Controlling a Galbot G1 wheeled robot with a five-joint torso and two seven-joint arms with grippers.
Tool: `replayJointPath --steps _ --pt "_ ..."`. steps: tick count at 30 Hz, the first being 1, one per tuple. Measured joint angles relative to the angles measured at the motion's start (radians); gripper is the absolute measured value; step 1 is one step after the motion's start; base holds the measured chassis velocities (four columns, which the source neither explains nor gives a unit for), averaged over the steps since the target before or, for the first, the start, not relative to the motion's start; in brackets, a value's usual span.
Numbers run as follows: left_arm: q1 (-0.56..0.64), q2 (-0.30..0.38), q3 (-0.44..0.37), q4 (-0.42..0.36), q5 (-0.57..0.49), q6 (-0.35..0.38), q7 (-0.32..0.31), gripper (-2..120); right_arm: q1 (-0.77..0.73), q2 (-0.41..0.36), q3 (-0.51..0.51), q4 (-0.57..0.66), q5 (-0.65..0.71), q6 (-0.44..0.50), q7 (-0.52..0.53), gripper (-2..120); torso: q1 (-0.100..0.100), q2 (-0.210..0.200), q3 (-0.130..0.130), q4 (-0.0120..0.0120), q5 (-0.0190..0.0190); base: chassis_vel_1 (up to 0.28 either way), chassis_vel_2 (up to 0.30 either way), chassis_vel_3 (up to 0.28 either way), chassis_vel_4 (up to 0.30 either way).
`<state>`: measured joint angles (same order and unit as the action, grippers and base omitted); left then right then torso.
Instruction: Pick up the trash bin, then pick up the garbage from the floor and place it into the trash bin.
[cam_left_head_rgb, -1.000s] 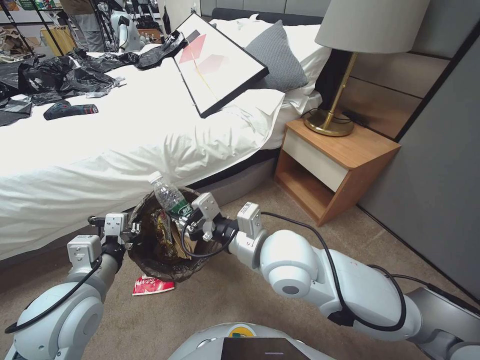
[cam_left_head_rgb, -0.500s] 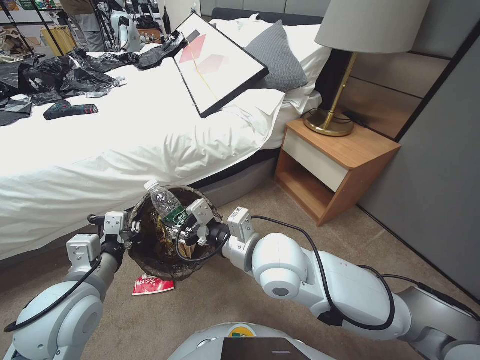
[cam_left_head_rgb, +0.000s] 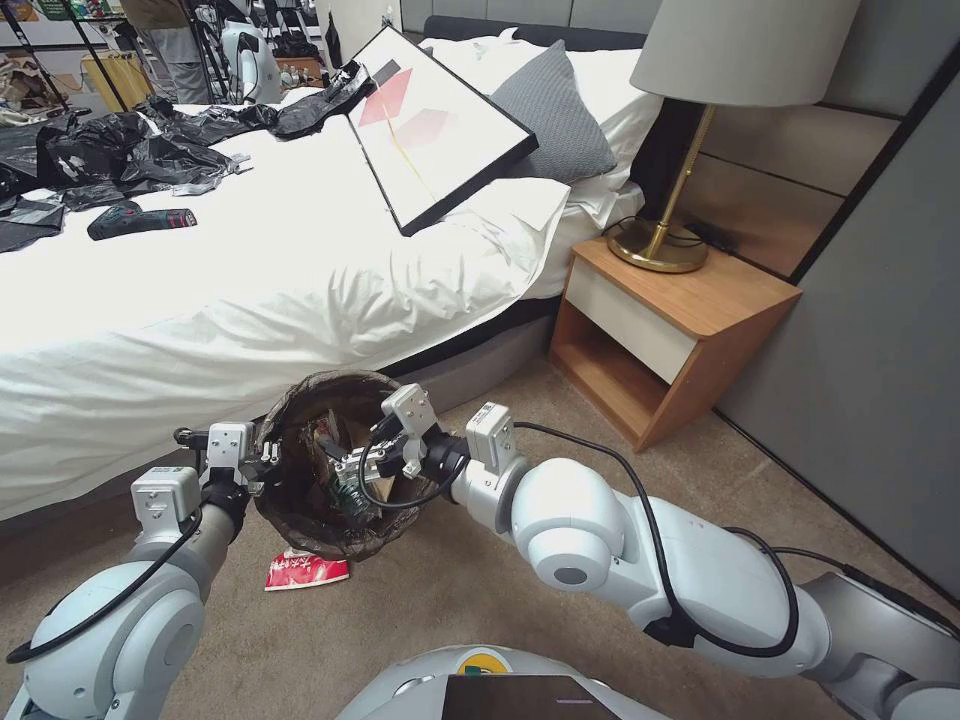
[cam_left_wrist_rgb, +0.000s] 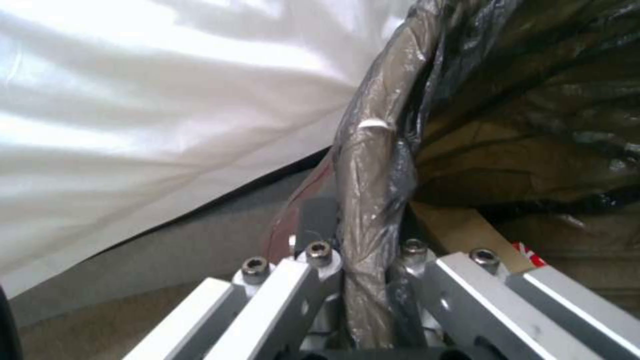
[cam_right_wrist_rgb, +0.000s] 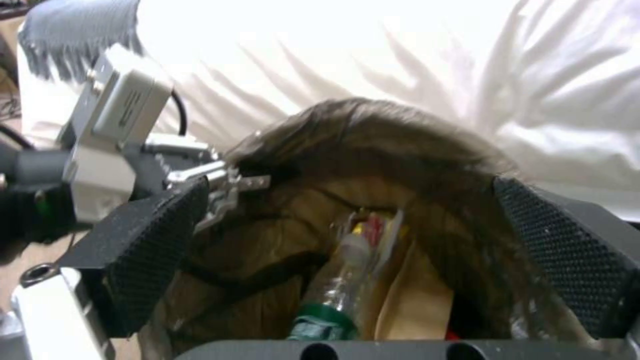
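We hold the trash bin (cam_left_head_rgb: 318, 470) off the floor (cam_left_head_rgb: 480, 610) beside the bed (cam_left_head_rgb: 200, 290), our left hand (cam_left_wrist_rgb: 363, 280) clamped on its bag-lined rim; the left wrist view shows the fingers (cam_left_wrist_rgb: 293, 285) pinching that folded brown film. Our right hand (cam_left_head_rgb: 372, 462) hangs over the bin's mouth, its black textured pads (cam_right_wrist_rgb: 160, 240) spread wide with nothing between them. The bottle (cam_right_wrist_rgb: 333, 295) lies inside the bin, cap end deeper in, its green label (cam_right_wrist_rgb: 319, 322) facing the right wrist camera, though we cannot read the writing on it. That view also shows yellow and red wrappers (cam_right_wrist_rgb: 375, 231) and brown paper (cam_right_wrist_rgb: 417, 300) beside the bottle, which the head view barely resolves. A red-and-white packet (cam_left_head_rgb: 305, 571) lies on the carpet just below the bin; its print is too small to read.
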<state>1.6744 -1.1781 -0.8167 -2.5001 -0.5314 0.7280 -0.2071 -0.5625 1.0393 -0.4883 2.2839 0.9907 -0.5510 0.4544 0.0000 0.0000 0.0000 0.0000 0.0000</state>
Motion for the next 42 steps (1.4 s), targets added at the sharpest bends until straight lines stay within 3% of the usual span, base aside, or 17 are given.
replayJointPath --steps 12,20,23,24,26,34,37,42 --pt "0.002 0.001 0.000 0.000 -0.003 0.000 0.000 0 -0.011 -0.058 0.165 0.038 0.018 0.038 0.012 100 0.000 0.000 0.000 0.0000 0.0001 0.000 0.000 0.000 0.000" --pt "0.005 0.005 -0.004 0.000 -0.006 0.000 0.000 0 -0.120 -0.099 0.370 0.058 -0.013 0.058 0.020 100 0.000 0.000 0.000 0.0001 0.0002 0.000 0.000 0.000 0.000" --pt "0.003 0.008 -0.005 0.000 -0.006 0.000 0.000 0 -0.256 -0.122 0.524 0.072 -0.078 0.078 -0.015 100 0.000 0.000 0.000 0.0000 0.0002 0.000 0.000 0.000 0.000" --pt "0.003 0.008 -0.005 0.000 -0.006 0.000 0.000 0 -0.256 -0.122 0.524 0.072 -0.078 0.078 -0.015 100 0.000 0.000 0.000 0.0000 0.0002 0.000 0.000 0.000 0.000" --pt "0.003 0.010 -0.006 0.000 -0.008 0.000 0.000 0 -0.376 -0.128 0.637 0.076 -0.171 0.108 -0.057 100 0.000 0.000 0.000 -0.0005 0.0001 0.000 0.000 0.000 0.000" --pt "0.007 0.004 -0.017 0.000 -0.010 0.001 -0.002 0 -0.558 -0.086 0.786 0.074 -0.398 0.183 -0.110 100 0.000 0.000 0.000 0.0006 0.0000 0.000 0.000 0.000 0.000" --pt "0.007 0.003 -0.016 0.000 -0.010 0.002 -0.002 0 -0.748 -0.029 0.897 0.088 -0.543 0.255 -0.197 100 0.000 0.000 0.000 -0.0003 0.0001 0.000 0.000 0.000 0.000" --pt "0.010 0.000 -0.021 0.000 -0.012 0.002 -0.003 0 -0.912 0.061 0.945 0.089 -0.731 0.373 -0.250 100 0.000 0.000 0.000 -0.0002 -0.0001 0.000 0.000 0.000 0.000"
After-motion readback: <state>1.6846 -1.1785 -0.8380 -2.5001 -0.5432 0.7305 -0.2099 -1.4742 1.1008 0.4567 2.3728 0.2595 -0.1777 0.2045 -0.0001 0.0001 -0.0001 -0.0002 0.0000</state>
